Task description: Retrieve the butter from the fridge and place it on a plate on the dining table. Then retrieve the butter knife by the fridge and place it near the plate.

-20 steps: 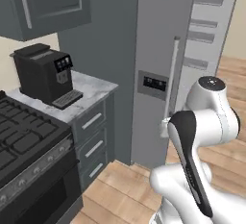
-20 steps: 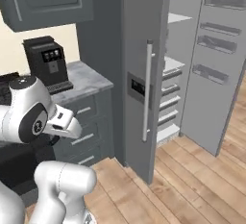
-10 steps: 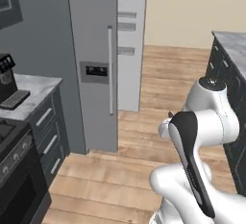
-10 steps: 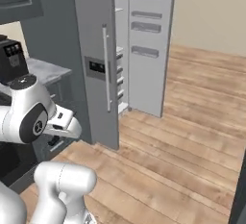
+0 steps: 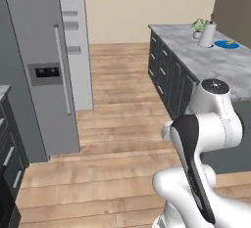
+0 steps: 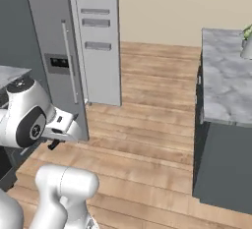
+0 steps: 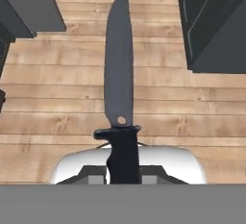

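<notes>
Wood plank floor [image 5: 122, 124] takes up the middle of both base views, wide open between the grey fridge [image 5: 39, 75] on the left edge, its far door swung open, and the dining table [image 5: 206, 60] with its marble top running up the right side. Way up in the upper right of the left base view sits the plate [image 5: 226, 44], a small flat blue disc on the table next to a white vase with a plant [image 5: 205, 32]. In the hand view, the butter knife [image 7: 119, 74] is all dark, nearly black, with a broad pointed blade, a small guard and a chunky handle. The gripper [image 7: 123, 175] is pinched tight on that handle at bottom centre. Its long axis runs straight up the frame, tip toward the top edge, hanging over bare floor with dark cabinet corners in both upper corners.
</notes>
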Motion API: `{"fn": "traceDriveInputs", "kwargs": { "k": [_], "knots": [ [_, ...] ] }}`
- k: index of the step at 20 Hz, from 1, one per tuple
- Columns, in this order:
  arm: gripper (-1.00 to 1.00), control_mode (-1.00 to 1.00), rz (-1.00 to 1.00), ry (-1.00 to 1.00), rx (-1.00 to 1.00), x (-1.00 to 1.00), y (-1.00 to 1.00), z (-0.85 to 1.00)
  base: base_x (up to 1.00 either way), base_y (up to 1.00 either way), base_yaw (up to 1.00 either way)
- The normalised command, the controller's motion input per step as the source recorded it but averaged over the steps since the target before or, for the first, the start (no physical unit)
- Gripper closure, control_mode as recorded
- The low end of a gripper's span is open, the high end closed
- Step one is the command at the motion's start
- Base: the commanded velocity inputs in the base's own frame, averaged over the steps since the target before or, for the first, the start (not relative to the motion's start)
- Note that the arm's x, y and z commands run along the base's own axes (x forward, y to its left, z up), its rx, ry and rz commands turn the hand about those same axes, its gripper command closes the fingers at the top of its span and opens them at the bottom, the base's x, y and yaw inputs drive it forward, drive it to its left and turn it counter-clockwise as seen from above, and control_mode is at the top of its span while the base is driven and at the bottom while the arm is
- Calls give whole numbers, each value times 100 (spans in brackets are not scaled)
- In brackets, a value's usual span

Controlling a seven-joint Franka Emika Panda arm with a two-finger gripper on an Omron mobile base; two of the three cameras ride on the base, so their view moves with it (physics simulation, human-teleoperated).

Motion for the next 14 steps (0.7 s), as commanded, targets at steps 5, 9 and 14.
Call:
{"fn": "traceDriveInputs", "kwargs": {
  "k": [5,9,14],
  "knots": [
    [100,100,0,0,0,0,0,0,41,-92,-26],
    [100,100,0,0,0,0,0,0,50,-100,-22],
    [100,100,0,0,0,0,0,0,51,-100,-21]
  ]
}}
